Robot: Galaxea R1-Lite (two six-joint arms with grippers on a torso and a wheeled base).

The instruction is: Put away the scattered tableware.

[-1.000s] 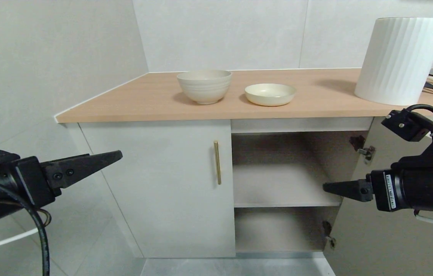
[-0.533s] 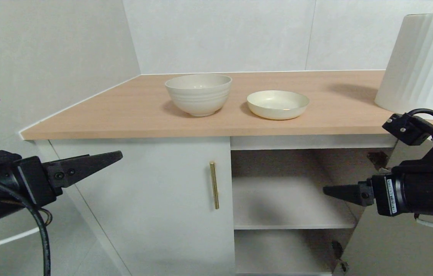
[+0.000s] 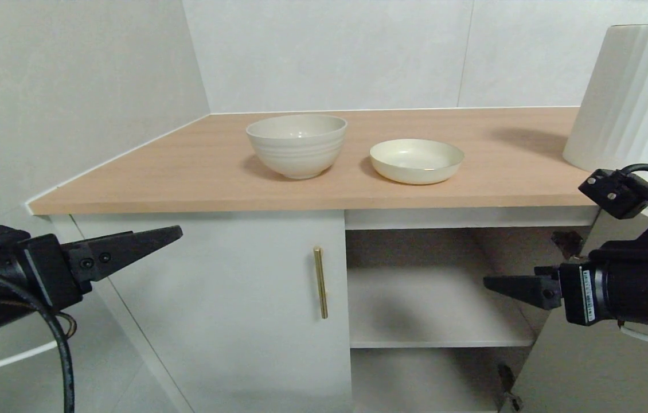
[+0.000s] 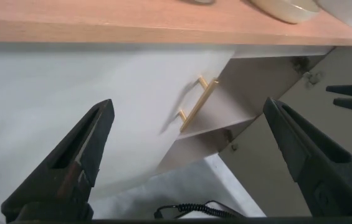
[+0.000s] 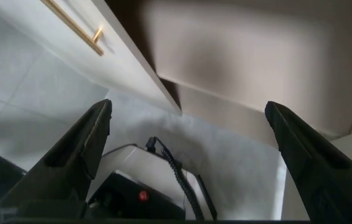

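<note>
"Cream pieces first: where do they stand?"

"Ribbed bowl (image 3: 297, 144) and shallow dish (image 3: 417, 160), side by side but not touching, both upright on the wooden countertop (image 3: 186, 178). The dish sits above the cabinet's open compartment, the bowl above the closed door (image 3: 215, 298)."

"And around them?"

"Brass handle (image 3: 320, 282), vertical on the closed door. Beside it is the open compartment, with its shelf (image 3: 433, 315). A white ribbed cylinder (image 3: 633, 97) stands at the counter's right end."

"Your pincers?"

"My left gripper (image 4: 187, 104) has its fingers spread wide and grasps nothing. It hangs below counter level, off the cabinet's left side. My right gripper (image 5: 187, 107), likewise spread and grasping nothing, hangs level with the open compartment, pointing toward it. Both are well apart from bowl and dish."
</note>
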